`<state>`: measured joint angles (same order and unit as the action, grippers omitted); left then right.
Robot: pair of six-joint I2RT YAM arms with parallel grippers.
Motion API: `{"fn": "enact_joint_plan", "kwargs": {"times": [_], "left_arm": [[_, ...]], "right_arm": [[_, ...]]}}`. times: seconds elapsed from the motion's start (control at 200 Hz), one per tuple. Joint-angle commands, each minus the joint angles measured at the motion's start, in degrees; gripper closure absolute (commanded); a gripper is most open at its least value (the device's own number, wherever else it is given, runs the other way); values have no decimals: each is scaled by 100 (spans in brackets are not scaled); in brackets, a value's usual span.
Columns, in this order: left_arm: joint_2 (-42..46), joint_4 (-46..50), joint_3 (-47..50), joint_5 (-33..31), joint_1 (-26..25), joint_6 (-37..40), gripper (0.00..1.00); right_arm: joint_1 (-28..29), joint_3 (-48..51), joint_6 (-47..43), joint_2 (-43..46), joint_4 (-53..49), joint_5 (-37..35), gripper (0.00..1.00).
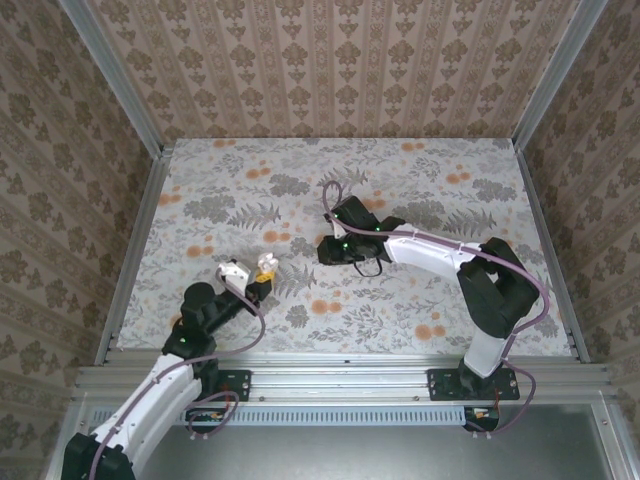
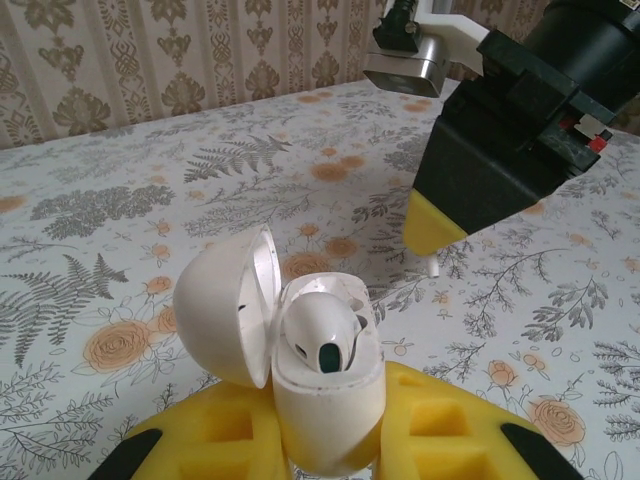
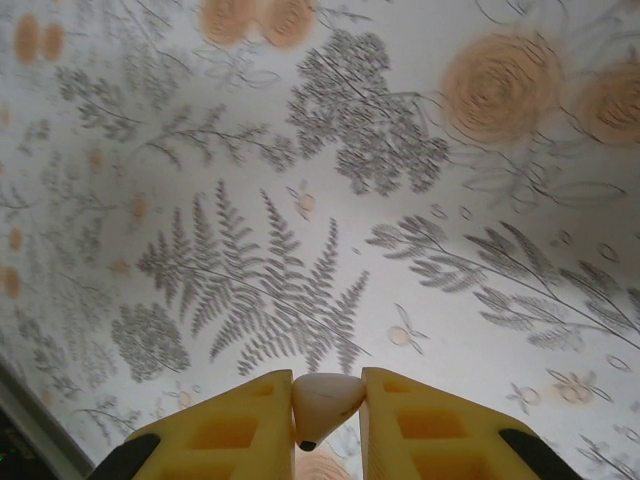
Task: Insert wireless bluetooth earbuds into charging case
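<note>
The left hand (image 2: 326, 440) is clamped on the charging case (image 2: 332, 395), its yellow pads (image 2: 205, 435) pressing the lower body from either side. The case is white and stands upright between them. Its lid (image 2: 225, 315) is swung open to the left in the left wrist view, and one earbud (image 2: 320, 335) sits in a well inside, its rounded head up. From above, this hand (image 1: 262, 280) and the case (image 1: 266, 265) are at the near left of the worktop (image 1: 430, 180), which is covered in a cloth printed with grey ferns and orange flowers.

The right hand (image 3: 328, 395) is closed on the second earbud (image 3: 324, 398), a pale rounded piece pinched between its yellow fingers (image 3: 420, 425), dark tip pointing down. In the overhead view the right hand (image 1: 330, 250) is near the middle of the worktop, to the right of the case and apart from it. It does not touch the cloth.
</note>
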<state>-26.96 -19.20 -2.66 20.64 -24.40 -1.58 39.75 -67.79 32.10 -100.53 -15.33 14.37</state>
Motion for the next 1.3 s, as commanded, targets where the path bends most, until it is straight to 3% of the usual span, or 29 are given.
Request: {"fn": "enact_joint_plan", "kwargs": {"times": [0.0, 0.73, 1.295], "left_arm": [[96, 82, 75, -51, -30, 137, 100], [66, -14, 39, 23, -31, 220, 100], [175, 37, -5, -8, -23, 221, 100]], "right_arm": [[133, -193, 99, 74, 531, 304, 79], [699, -674, -370, 399, 1308, 651, 78], [995, -808, -571, 283, 1296, 710, 78]]}}
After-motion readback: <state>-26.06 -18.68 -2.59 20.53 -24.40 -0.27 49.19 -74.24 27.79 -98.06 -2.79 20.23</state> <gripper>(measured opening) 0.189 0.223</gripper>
